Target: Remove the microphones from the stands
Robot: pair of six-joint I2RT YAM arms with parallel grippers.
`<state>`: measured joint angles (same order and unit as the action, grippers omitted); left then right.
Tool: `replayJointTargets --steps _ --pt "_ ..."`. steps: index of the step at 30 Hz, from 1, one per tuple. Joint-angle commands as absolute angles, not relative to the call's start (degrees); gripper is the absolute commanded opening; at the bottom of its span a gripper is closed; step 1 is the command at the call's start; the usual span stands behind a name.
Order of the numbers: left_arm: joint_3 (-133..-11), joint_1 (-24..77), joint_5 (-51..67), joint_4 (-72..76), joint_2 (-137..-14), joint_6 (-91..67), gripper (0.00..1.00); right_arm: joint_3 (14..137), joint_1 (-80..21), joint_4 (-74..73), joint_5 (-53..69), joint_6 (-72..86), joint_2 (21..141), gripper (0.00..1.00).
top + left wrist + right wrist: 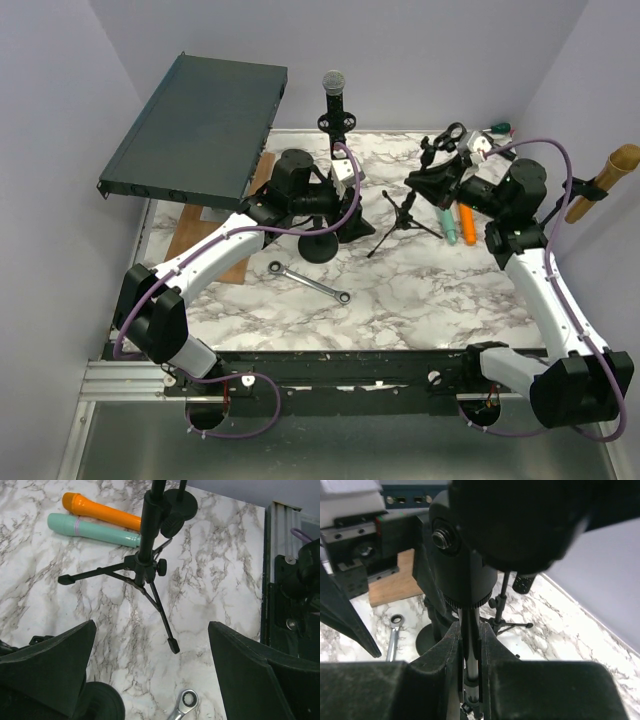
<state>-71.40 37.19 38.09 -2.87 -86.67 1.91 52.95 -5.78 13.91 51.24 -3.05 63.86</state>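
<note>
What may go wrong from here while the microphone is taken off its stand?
1. The black microphone with a silver mesh head sits high on a black stand with a round base; the left fingers are open, so a pull might tip it.
2. The left arm's purple cable loops beside the clip and may snag.
3. The right fingers are shut on a thin metal rod; moving that arm could drag it.

Walls (420,60): plain pale lilac, on three sides.
Worktop (430,300): white marble pattern, grey veins.
Light: even, with soft shadows.
</note>
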Motion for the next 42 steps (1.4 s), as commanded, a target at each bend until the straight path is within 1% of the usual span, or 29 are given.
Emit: replayJointTargets --steps 1,4,7,9,10,16,24,28,34,38,40,42 --pt "-72.24 36.93 46.37 -4.42 -84.82 3.39 0.98 58.59 -5.89 4.99 59.67 -6.64 62.64 0.01" --pt "-74.12 36.98 48.35 -6.80 -84.15 5.33 0.98 62.10 -5.88 1.14 67.22 -6.25 63.13 0.01" --pt "-75.91 36.96 51.57 -9.82 -83.51 8.26 0.99 65.30 -5.93 -3.38 72.29 -6.50 63.36 0.01" --pt "-76.78 37.07 53.83 -11.35 -83.07 9.83 0.99 66.54 -5.97 -3.34 75.43 -4.89 63.15 0.01" --pt "-76.89 37.02 55.42 -11.45 -82.90 10.12 0.99 66.79 -6.02 -2.05 76.96 -3.18 63.10 0.01" --pt "-79.39 37.81 64.85 -13.37 -84.59 13.85 0.96 64.72 -9.19 19.00 82.16 16.73 64.03 0.01" --pt "-84.13 39.61 71.49 -19.57 -88.03 19.07 0.93 67.08 -15.80 19.69 81.39 17.58 66.45 0.01" --pt "-82.86 40.50 75.44 -18.68 -88.81 18.39 0.86 67.98 -17.88 19.69 81.22 17.27 67.43 0.01" --pt "-80.56 41.48 78.42 -18.39 -89.37 18.19 0.70 68.21 -19.71 19.81 81.13 17.05 67.91 0.01" --pt "-79.52 41.91 78.83 -17.82 -89.38 18.24 0.61 67.86 -20.02 20.13 80.94 17.05 67.68 0.01" --pt "-79.05 42.08 78.93 -17.15 -89.57 17.83 0.54 67.77 -20.09 20.22 80.77 17.03 67.60 0.01" --pt "-78.45 42.10 78.98 -16.36 -89.57 17.18 0.45 67.68 -20.13 20.21 80.69 17.01 67.47 0.01"
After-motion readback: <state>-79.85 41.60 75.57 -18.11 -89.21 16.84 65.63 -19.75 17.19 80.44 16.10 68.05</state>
